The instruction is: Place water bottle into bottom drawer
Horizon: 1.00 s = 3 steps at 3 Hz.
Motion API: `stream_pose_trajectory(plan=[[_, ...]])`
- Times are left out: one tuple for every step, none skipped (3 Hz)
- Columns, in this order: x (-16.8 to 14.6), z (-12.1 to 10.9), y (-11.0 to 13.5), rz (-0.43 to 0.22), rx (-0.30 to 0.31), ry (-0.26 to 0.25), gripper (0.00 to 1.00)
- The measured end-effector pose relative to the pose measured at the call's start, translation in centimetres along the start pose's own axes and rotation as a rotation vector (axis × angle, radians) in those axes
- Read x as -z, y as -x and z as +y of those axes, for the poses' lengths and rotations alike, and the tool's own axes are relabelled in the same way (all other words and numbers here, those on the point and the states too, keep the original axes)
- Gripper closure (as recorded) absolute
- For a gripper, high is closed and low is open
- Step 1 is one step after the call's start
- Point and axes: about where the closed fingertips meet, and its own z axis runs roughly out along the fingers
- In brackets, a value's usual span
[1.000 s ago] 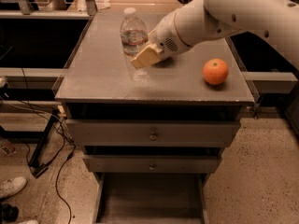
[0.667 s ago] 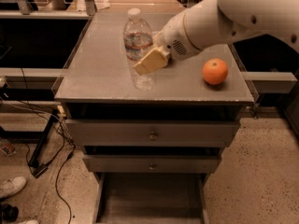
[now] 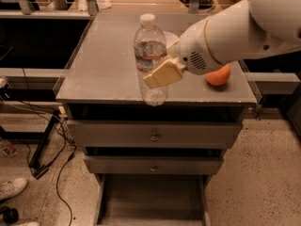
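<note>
A: Item: water bottle (image 3: pixel 149 51)?
B: Upright over the worktop's (image 3: pixel 103 65) front edge, mid-width; tool (image 3: pixel 157 75) clamped on its body.
A: Bottom drawer (image 3: pixel 150 197)?
B: Open, below. Orange (image 3: pixel 217 76) near right edge.

Cabinet top (image 3: pixel 103 65) bears orange (image 3: pixel 218 76) and bowl (image 3: pixel 171 37); gripper (image 3: pixel 156 74) above its front

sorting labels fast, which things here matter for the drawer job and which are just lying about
For the job: water bottle; gripper holding it over the cabinet top; bottom drawer, open.
Lying about: orange, white bowl, shoe.
</note>
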Motion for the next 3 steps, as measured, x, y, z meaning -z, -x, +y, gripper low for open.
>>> stream_pose_trajectory(plan=[[-0.9, 1.3, -2.4, -0.001, -0.046, -0.01, 1.0], [-2.3, 2.5, -6.3, 0.005, -0.097, -0.024, 1.0], [-3.7, 3.8, -9.9, 0.004, -0.146, -0.021, 1.0]])
